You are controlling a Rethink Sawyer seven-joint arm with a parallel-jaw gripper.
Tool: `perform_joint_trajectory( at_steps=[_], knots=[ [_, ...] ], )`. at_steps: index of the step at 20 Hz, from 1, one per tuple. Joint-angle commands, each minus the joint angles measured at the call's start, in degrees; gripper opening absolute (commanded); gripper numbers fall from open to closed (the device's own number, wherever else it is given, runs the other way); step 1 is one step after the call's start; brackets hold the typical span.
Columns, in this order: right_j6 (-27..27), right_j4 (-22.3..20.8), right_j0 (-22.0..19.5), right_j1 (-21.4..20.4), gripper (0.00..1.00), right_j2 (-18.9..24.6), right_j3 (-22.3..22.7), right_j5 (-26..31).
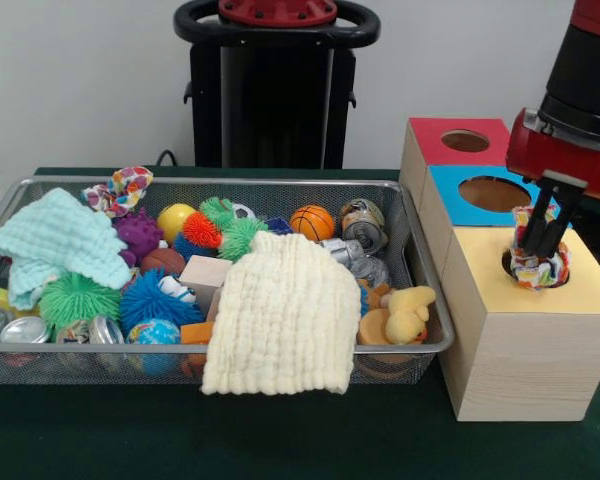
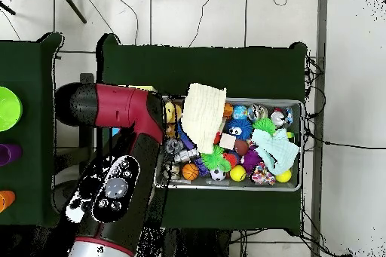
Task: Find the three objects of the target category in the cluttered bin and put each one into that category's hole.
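The big red and black arm comes down from the top over the wooden boxes, and from above it hides them. Its gripper points straight down into the hole in the yellow box and is clamped on a colorful scrunchie, which sits right at the hole. The green counter holds a wire bin full of toys. A cream cloth hangs over its front edge, and a mint cloth lies at one end. Another scrunchie rests on the back rim. A blue box and a red box stand behind the yellow one.
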Motion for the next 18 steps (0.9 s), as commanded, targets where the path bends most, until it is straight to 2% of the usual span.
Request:
perform_joint_trajectory(
  at_steps=[1,12,18],
  knots=[
    [14.1,1.6,-1.8,1.5,0.00,5.3,7.7,-3.2],
    [14.4,1.7,-1.5,1.7,0.00,5.1,8.4,-3.8],
    [14.8,1.4,-1.3,1.8,0.00,4.2,7.8,-1.7]
  ],
)
